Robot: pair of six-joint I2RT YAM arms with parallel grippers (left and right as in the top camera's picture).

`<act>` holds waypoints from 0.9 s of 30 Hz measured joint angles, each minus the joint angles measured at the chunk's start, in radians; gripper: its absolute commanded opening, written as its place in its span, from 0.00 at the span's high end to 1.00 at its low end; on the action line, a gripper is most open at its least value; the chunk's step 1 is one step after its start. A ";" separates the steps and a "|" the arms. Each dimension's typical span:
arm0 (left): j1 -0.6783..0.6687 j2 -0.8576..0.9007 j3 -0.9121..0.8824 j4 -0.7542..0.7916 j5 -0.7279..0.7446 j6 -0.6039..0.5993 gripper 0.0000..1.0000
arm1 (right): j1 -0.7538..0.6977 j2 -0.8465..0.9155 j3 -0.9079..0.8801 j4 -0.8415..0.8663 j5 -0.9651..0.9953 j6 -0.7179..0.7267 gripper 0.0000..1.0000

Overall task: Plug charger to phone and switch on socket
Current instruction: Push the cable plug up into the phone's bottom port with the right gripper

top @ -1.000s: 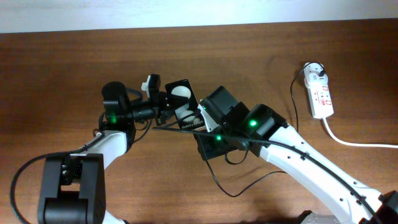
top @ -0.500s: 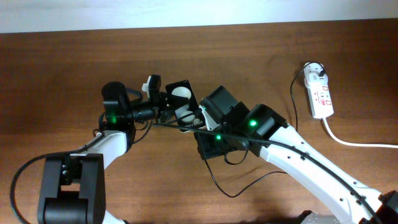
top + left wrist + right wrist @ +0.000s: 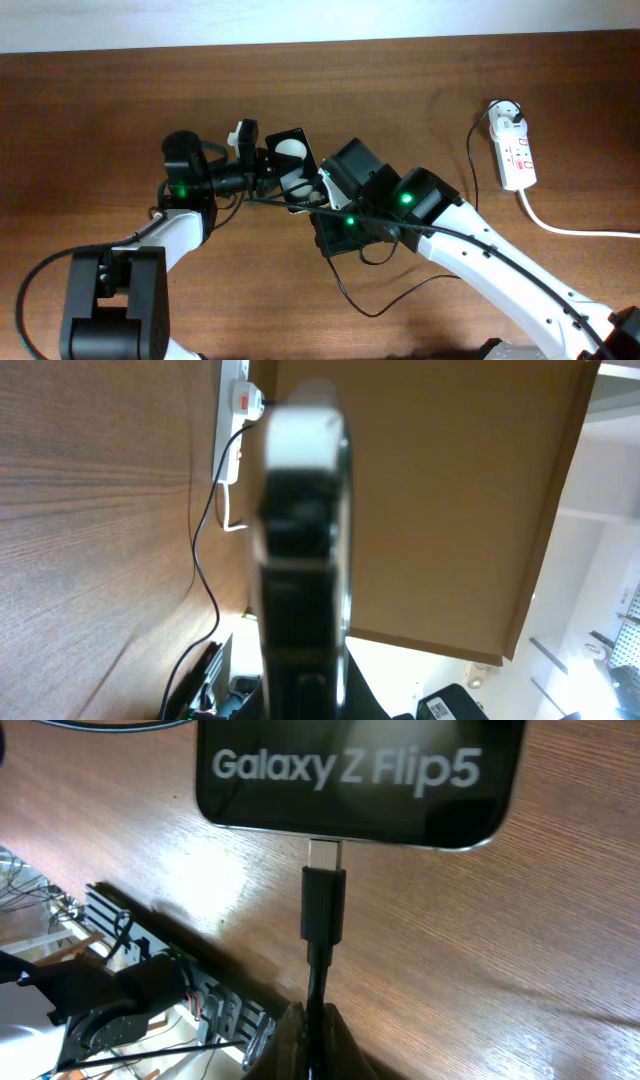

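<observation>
My left gripper (image 3: 268, 166) is shut on the phone (image 3: 291, 160), a black slab with white round spots, and holds it roughly flat above the table. The left wrist view shows the phone (image 3: 300, 560) edge-on. In the right wrist view the phone (image 3: 355, 770) reads "Galaxy Z Flip5". My right gripper (image 3: 320, 1035) is shut on the charger cable just behind its black connector (image 3: 323, 905). The connector's metal tip meets the port in the phone's lower edge. The white socket strip (image 3: 517, 155) lies at the far right, also in the left wrist view (image 3: 238, 415).
The charger's thin black cable (image 3: 205, 575) runs across the wood table from the strip and loops near the front. The strip's thick white cord (image 3: 560, 225) trails off to the right edge. Both arms crowd the table's middle.
My right gripper has stayed in place with the cable in it. The left gripper and phone have held still.
</observation>
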State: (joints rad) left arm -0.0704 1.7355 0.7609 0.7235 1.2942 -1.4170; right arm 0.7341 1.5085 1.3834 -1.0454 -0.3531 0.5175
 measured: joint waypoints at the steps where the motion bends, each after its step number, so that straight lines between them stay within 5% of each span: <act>1: 0.000 0.000 0.002 0.000 0.001 0.004 1.00 | 0.001 0.000 0.000 0.001 -0.001 0.000 0.96; 27: 0.011 0.000 0.007 0.004 -0.015 0.042 1.00 | 0.008 0.004 -0.011 0.063 0.057 0.036 0.96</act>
State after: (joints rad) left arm -0.0593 1.7355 0.7681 0.7273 1.2789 -1.3750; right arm 0.7418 1.5124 1.3724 -0.9825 -0.2962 0.5537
